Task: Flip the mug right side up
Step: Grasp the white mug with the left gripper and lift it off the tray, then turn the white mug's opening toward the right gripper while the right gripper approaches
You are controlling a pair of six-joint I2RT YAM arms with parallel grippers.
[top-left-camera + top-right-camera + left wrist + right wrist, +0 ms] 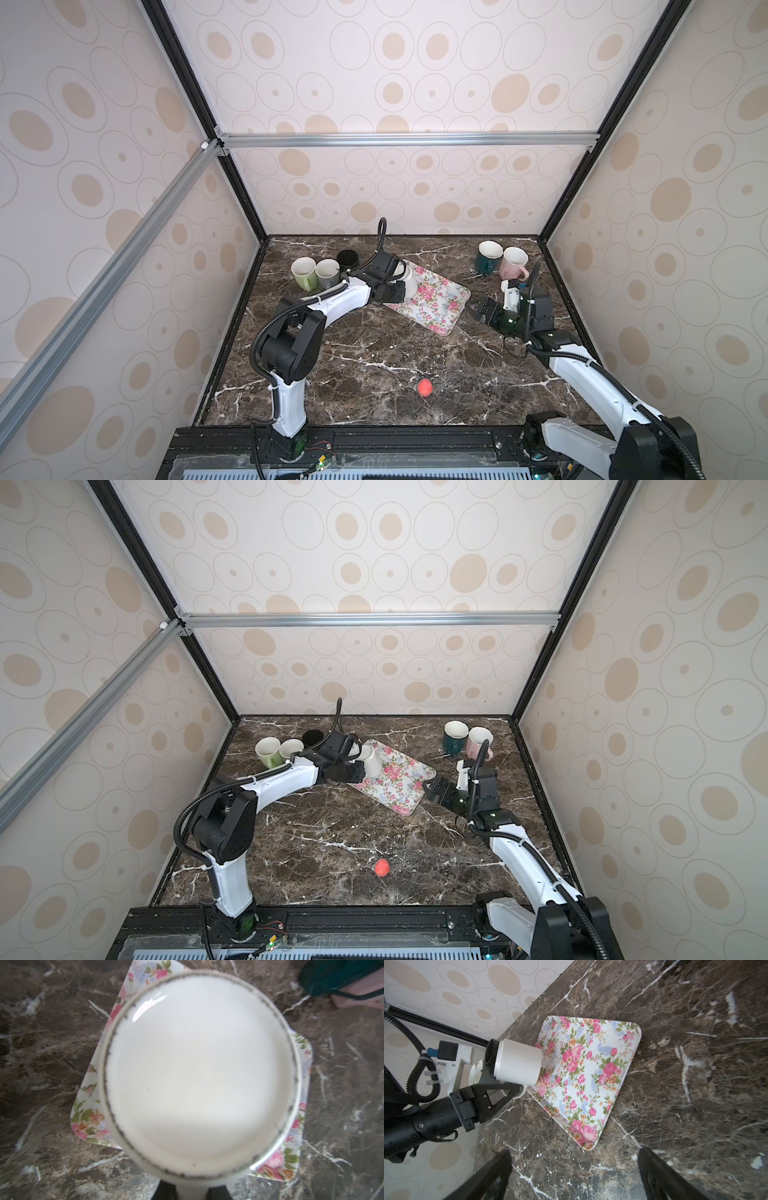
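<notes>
**Ana:** Since the tabletop point(374, 345) carries the floral tray point(591, 1076), and the white mug point(517, 1061) hangs tilted over that tray's far left corner, how do you think the mug handles?

**Ben:** Glazed ceramic, by the look of it. I'd say it's stiff, fairly heavy for its size, slick, and likely to chip if it drops onto the tray or the stone. Its base faces the left wrist camera and its mouth points toward the tray, so it isn't right side up yet.

**Ana:** Where is it held?

**Ben:** The left hand point(515, 1086) pinches the handle point(521, 1093), below the body. I judge that a fair hold for turning, though the mug could swing about so narrow a grip. The right hand point(575, 1176) is spread wide and holds nothing, near the tray's opposite edge.

**Ana:** What can't you make out?

**Ben:** The mouth and inside are hidden in every view. I cannot tell whether the rim touches the tray. The blurred base fills the middle of the left wrist view, with only finger stubs and a slice of handle showing of the grip.
</notes>
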